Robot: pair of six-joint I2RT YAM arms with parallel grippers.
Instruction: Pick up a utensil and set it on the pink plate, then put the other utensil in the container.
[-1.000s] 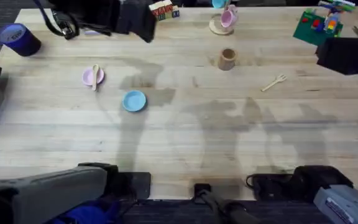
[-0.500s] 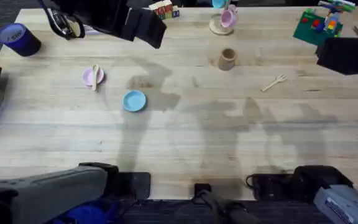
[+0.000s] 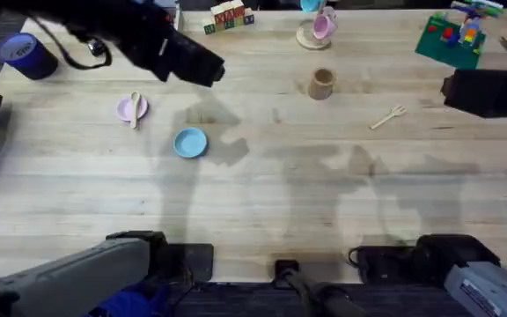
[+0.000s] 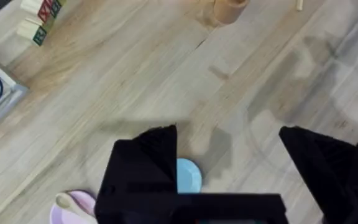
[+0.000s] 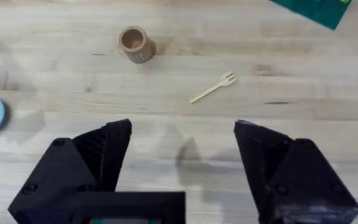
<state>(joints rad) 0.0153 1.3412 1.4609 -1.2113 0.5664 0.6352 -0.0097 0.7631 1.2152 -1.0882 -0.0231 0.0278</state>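
Overhead looks down across the whole table (image 3: 262,202); both raised wrist views share the container (image 4: 227,10).

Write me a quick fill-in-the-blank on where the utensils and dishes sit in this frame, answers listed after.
1. The wooden spoon lies across the ____ plate.
2. The wooden fork lies on the bare ____, apart from the wooden cup.
3. The light blue plate holds ____ utensil.
4. The fingers of the right gripper stand ____, with nothing between them.

Missing words: pink; table; no; open
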